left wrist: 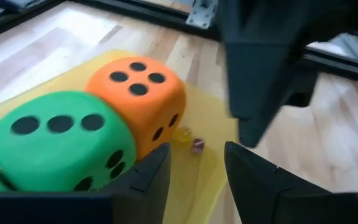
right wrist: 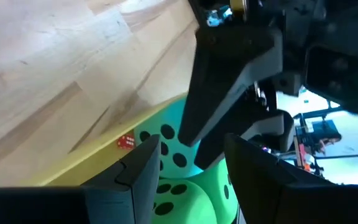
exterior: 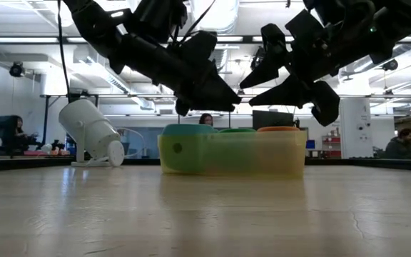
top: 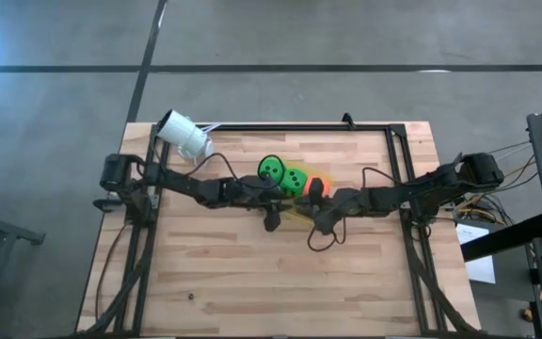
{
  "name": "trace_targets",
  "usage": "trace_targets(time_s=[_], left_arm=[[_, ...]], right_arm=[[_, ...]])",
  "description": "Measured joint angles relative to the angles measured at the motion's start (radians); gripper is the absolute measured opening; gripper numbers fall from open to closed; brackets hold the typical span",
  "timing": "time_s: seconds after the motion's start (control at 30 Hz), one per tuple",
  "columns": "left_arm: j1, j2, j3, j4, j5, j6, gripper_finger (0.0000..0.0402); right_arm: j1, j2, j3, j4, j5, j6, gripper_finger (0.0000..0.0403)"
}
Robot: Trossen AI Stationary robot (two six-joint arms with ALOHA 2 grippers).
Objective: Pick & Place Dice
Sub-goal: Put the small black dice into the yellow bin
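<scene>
A yellow see-through tub (exterior: 284, 160) stands mid-table and holds the dice. In the left wrist view a green die (left wrist: 61, 146) and an orange die (left wrist: 138, 93) sit side by side in it. The right wrist view shows a teal die (right wrist: 169, 140) beside a green one (right wrist: 185, 196). From above, two green dice (top: 271, 169) (top: 294, 179) and the orange die (top: 316, 184) show. My left gripper (left wrist: 196, 155) hovers open over the tub's near side. My right gripper (right wrist: 191, 146) faces it from the right, open, over the tub's right part. Neither holds anything.
A white cylinder-shaped camera (top: 184, 137) lies at the far left of the table. A black frame rail (top: 299, 125) runs along the far edge and the sides. Two tiny dice (left wrist: 197, 145) lie on the tub's floor. People sit in the room behind (exterior: 205, 119).
</scene>
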Motion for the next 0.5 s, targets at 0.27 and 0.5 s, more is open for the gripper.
trace_targets(time_s=[0.27, 0.5], left_arm=[[0.012, -0.071, 0.000, -0.188, 0.001, 0.000, 0.0158], [-0.056, -0.250, 0.000, -0.510, -0.003, 0.066, 0.0159]], right_arm=[[0.030, -0.052, 0.000, -0.037, 0.024, 0.002, 0.0173], [0.076, -0.176, -0.001, -0.145, 0.025, 0.101, 0.0173]])
